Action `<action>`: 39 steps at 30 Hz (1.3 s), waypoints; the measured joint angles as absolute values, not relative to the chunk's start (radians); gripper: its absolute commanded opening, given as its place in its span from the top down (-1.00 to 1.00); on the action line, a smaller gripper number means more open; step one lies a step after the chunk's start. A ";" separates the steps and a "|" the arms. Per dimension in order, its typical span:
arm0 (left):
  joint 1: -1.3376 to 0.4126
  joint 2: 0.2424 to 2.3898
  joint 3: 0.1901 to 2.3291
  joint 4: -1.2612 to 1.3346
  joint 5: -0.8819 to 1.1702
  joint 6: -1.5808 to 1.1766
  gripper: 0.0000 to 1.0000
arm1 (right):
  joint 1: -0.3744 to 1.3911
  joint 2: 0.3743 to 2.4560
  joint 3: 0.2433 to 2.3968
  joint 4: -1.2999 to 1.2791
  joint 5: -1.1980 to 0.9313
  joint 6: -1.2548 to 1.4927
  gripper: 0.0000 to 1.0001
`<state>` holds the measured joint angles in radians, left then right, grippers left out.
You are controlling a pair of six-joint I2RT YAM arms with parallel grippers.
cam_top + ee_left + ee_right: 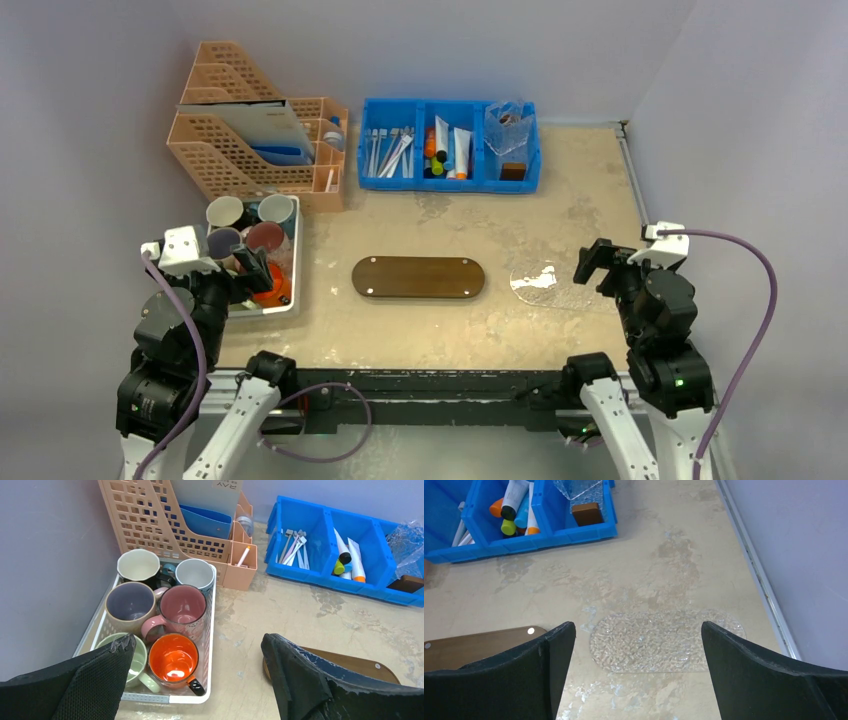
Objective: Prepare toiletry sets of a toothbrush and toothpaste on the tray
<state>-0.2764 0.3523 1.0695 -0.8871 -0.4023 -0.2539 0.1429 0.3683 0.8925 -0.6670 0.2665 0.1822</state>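
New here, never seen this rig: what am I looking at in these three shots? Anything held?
Two robot arms are bolted at the table's near edge. The wide picture looks down from above and behind them; the other two come from cameras on each wrist, so the black shapes at the bottom are that arm's own fingers. The left claw hangs open over a white basket of mugs; the right claw is open above a clear textured oval mat. Neither holds anything. In the middle lies a bare brown wooden tray. At the back, a blue bin holds toothbrushes and tubes, beside peach file racks.
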 measured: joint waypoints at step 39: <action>-0.276 0.790 1.075 -1.018 -0.430 -0.557 -1.00 | 0.151 0.451 0.753 -0.582 0.059 0.204 -0.98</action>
